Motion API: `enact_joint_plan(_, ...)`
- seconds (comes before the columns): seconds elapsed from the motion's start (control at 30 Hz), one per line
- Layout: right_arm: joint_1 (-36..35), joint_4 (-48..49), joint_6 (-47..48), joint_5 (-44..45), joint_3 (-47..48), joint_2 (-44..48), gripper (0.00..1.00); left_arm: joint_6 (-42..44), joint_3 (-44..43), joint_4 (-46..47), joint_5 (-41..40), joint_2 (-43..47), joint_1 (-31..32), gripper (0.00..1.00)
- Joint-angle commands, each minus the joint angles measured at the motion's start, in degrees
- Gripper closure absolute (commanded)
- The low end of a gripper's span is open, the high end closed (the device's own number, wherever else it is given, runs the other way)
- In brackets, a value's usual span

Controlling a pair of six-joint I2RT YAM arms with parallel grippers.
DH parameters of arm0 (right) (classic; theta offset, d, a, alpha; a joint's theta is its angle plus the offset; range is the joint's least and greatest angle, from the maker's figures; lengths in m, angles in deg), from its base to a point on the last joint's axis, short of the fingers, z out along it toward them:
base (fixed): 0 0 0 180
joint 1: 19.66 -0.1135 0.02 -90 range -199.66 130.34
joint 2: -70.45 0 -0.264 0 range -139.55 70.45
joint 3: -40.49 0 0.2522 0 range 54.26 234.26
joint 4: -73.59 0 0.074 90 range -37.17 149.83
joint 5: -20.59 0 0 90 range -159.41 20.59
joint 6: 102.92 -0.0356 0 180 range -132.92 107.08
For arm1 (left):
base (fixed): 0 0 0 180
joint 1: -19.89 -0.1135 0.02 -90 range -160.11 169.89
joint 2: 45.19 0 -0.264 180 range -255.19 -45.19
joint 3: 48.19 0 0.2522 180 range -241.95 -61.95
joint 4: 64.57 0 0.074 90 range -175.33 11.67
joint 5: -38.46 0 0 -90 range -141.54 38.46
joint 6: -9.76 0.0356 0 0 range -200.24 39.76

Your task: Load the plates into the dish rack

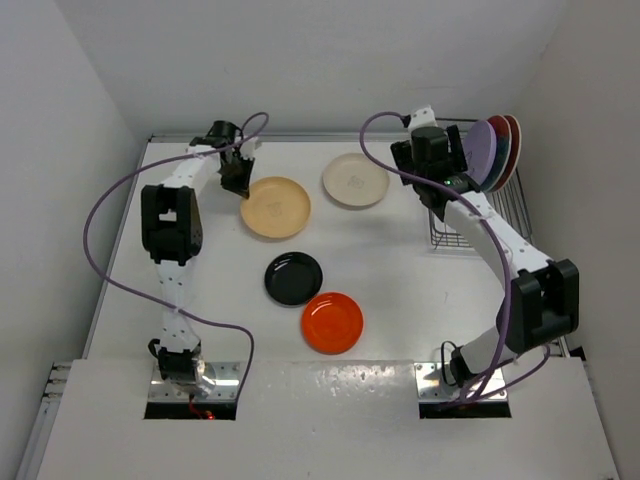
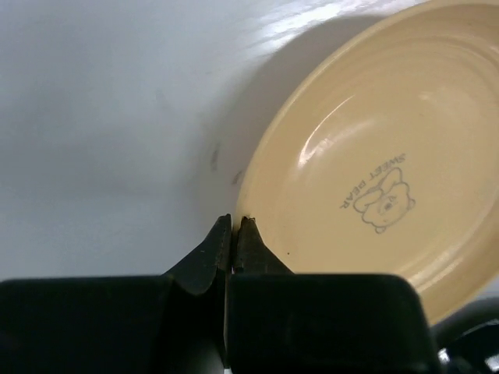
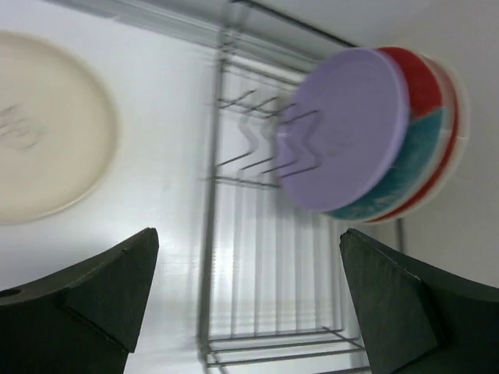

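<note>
White tabletop point(image 1: 400, 250); plain white walls point(image 1: 300, 60) on three sides; soft glare on surface.

"SWEET BEAR" stands upside down in grey letters beside a bear face point(image 2: 383, 204) inside the yellow-orange plate point(image 2: 374, 117), right of centre in the left wrist view. The cream plate point(image 3: 47, 128) carries a mark too blurred to read.

Black plate point(image 1: 293, 278) just beside orange-red plate point(image 1: 332, 322)

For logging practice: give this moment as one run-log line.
left tool shut at yellow plate rim; right tool open by dish rack; racked: lilac plate, two red plates; loose: cream plate, black plate, orange-red plate
</note>
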State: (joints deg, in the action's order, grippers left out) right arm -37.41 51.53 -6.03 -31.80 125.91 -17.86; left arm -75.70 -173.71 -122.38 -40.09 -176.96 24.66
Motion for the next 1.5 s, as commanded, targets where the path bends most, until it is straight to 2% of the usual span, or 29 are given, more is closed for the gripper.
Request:
enact_joint_plan(0.0,-0.87,-6.90,-4.86,-17.09,3.30,3.41,0.01,3.90,-0.82,0.11,-1.17,9.83,-2.58,1.00)
enact_joint_plan(0.03,-1.48,-9.00,-5.40,-20.17,3.49,3.50,0.01,4.60,-0.82,0.11,-0.11,11.34,-2.58,1.00)
enact_joint_plan(0.07,-2.45,-9.19,-5.58,-28.99,3.40,3.50,0.01,5.82,-1.34,0.11,0.85,12.92,-2.58,1.00)
enact_joint_plan(0.17,-6.13,-8.58,-6.19,-38.62,3.75,2.71,0.01,8.90,-2.05,-0.41,6.72,19.07,-2.05,1.00)
enact_joint_plan(0.27,-9.82,-8.40,-8.54,-44.62,6.82,-0.36,0.01,13.46,-4.25,-4.01,11.04,23.81,0.57,1.00)
enact_joint_plan(0.33,-10.10,-6.23,-13.27,-50.40,8.14,-2.11,0.01,15.75,-4.25,-4.81,12.98,25.93,2.59,1.00)
enact_joint_plan(0.37,-10.02,-4.90,-14.88,-50.44,8.15,-2.30,0.01,16.29,-3.73,-4.81,14.30,26.90,3.22,1.00)
enact_joint_plan(0.4,-8.88,-3.50,-16.55,-56.70,7.97,-2.30,0.01,16.29,-3.72,-5.77,16.31,27.61,3.74,1.00)
enact_joint_plan(0.5,-6.43,5.37,-26.29,-63.85,5.08,-1.95,0.01,16.29,-3.20,-7.71,19.13,28.23,5.24,1.00)
enact_joint_plan(0.57,-5.71,11.34,-30.08,-65.37,3.58,-2.30,0.01,15.07,-2.67,-8.24,21.42,28.23,5.85,1.00)
enact_joint_plan(0.6,-5.88,11.98,-31.40,-65.55,3.14,-3.26,0.01,15.06,-2.67,-8.24,22.56,28.23,5.86,1.00)
enact_joint_plan(0.67,-6.23,11.20,-33.08,-66.25,3.14,-5.11,0.07,14.54,-3.36,-8.24,25.81,28.23,6.38,1.00)
enact_joint_plan(0.7,-6.32,11.63,-34.13,-67.13,2.96,-6.59,0.20,13.84,-3.37,-8.24,27.22,28.23,6.39,1.00)
enact_joint_plan(0.8,-6.24,15.56,-37.65,-70.38,1.21,-7.05,0.46,13.31,-3.99,-8.24,28.11,28.23,6.39,1.00)
enact_joint_plan(0.83,-6.50,16.46,-38.27,-71.78,0.25,-6.96,0.65,13.31,-4.60,-8.24,28.11,28.23,6.39,1.00)
enact_joint_plan(0.97,-6.24,19.63,-39.77,-71.80,-1.08,-4.86,1.00,12.00,-5.30,-7.72,25.92,27.70,6.39,1.00)
enact_joint_plan(1.0,-5.97,19.20,-38.81,-70.92,-1.26,-3.46,1.00,11.99,-5.91,-7.71,24.78,27.18,6.39,0.98)
enact_joint_plan(1.03,-5.71,18.41,-38.63,-70.22,-1.17,-2.84,1.00,11.29,-5.92,-7.19,23.55,27.17,6.39,0.63)
enact_joint_plan(1.1,-5.45,16.74,-37.40,-64.96,-0.12,0.22,1.00,10.76,-6.53,-7.19,16.62,26.65,6.39,0.11)
enact_joint_plan(1.13,-4.05,12.64,-34.78,-62.85,0.93,1.64,1.00,9.97,-7.06,-7.19,13.29,26.65,6.39,0.00)
enact_joint_plan(1.17,-3.60,10.95,-33.45,-54.04,2.85,2.61,1.00,9.10,-7.06,-6.67,9.51,26.65,5.78,0.00)
enact_joint_plan(1.2,-3.34,9.02,-30.57,-50.30,3.92,3.75,1.00,9.09,-7.67,-6.66,1.91,26.65,5.77,0.00)
enact_joint_plan(1.23,-0.99,2.65,-27.49,-46.87,7.84,4.02,1.00,8.48,-7.68,-6.14,-1.74,26.65,4.64,0.00)
enact_joint_plan(1.27,-0.53,0.93,-24.07,-34.65,8.93,4.03,1.00,7.95,-7.68,-6.13,-8.04,26.65,4.63,0.00)
enact_joint_plan(1.37,5.34,-3.39,-17.38,-17.10,13.75,3.85,1.00,7.95,-7.68,-5.61,-14.94,26.65,2.97,0.00)
enact_joint_plan(1.4,6.41,-2.44,-15.96,-10.69,14.12,3.24,1.00,7.95,-7.68,-5.61,-17.57,26.65,2.96,0.00)
enact_joint_plan(1.43,8.94,-1.38,-9.77,-7.66,14.47,2.80,1.00,8.64,-6.29,-5.61,-18.20,26.65,2.44,0.00)
enact_joint_plan(1.47,9.75,3.41,-7.45,-5.29,14.65,1.06,1.00,9.17,-5.66,-5.61,-18.21,26.04,2.43,0.00)
